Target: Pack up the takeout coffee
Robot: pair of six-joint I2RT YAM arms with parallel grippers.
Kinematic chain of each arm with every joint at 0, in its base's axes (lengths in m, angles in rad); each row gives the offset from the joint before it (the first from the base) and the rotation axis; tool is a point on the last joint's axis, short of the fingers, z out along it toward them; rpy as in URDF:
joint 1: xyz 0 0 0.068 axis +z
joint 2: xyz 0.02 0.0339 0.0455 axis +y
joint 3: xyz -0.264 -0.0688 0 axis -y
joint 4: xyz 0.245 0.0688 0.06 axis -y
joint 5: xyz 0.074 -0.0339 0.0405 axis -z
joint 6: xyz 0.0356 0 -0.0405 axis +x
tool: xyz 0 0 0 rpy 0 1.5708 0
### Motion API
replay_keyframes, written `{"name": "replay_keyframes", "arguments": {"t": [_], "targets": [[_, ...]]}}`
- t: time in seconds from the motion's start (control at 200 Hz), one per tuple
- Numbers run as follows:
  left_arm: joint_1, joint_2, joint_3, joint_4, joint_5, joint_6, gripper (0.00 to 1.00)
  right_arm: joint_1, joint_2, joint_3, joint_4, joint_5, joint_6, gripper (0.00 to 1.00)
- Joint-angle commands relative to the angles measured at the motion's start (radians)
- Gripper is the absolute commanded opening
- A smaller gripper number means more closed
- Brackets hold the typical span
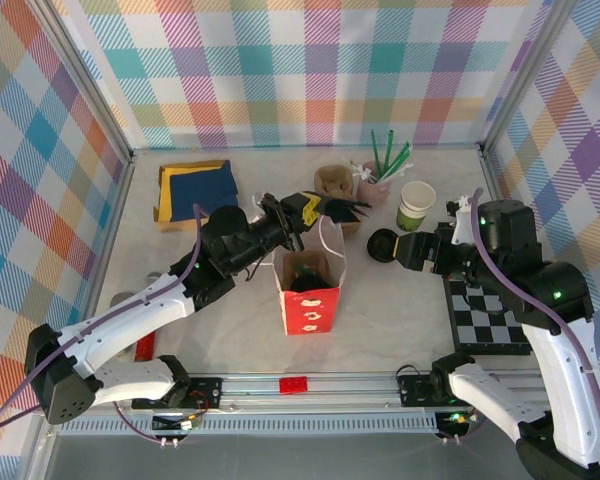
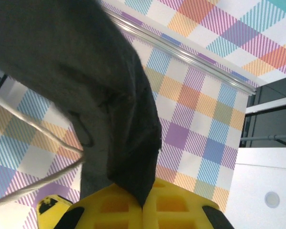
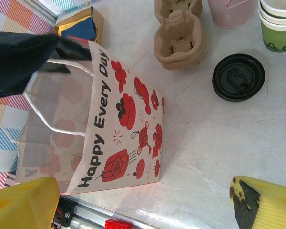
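Quick count: one paper gift bag [image 3: 124, 129], one loose black lid, one stack of green-and-white cups [image 3: 279, 28], one pink cup [image 3: 231, 12] of straws, one cardboard cup carrier [image 3: 178, 38], one checkerboard [image 1: 490, 320].

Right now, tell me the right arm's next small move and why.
Probably close the open right gripper: it is empty, and what lies on the table outside the paper bag is only a loose black lid, while the left gripper pinches a black, cloth-like thing above the bag.

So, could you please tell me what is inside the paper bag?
From above, the paper bag shows something dark low inside; I cannot tell what. Its walls hide the rest of the interior.
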Motion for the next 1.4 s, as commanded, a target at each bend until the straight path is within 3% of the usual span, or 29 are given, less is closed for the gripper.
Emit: {"name": "replay_keyframes", "arguments": {"t": [0.0, 0.175, 0.76, 1.081, 1.396], "targets": [[-0.013, -0.020, 0.025, 0.010, -0.016, 0.018, 0.00, -0.004, -0.004, 0.020, -0.009, -0.012, 0.004, 0.92], [-0.018, -0.043, -0.023, 0.019, -0.035, 0.001, 0.00, -0.004, -0.001, 0.027, -0.010, -0.016, 0.000, 0.92], [-0.156, -0.050, -0.122, 0.130, -0.188, -0.062, 0.00, -0.004, 0.018, 0.067, -0.016, -0.031, 0.002, 0.91], [-0.163, -0.157, -0.286, 0.194, -0.348, -0.140, 0.00, -0.004, 0.032, 0.066, -0.008, -0.048, 0.015, 0.90], [-0.152, -0.076, -0.323, 0.355, -0.379, -0.195, 0.00, 0.006, 0.041, 0.078, -0.008, -0.051, 0.030, 0.90]]}}
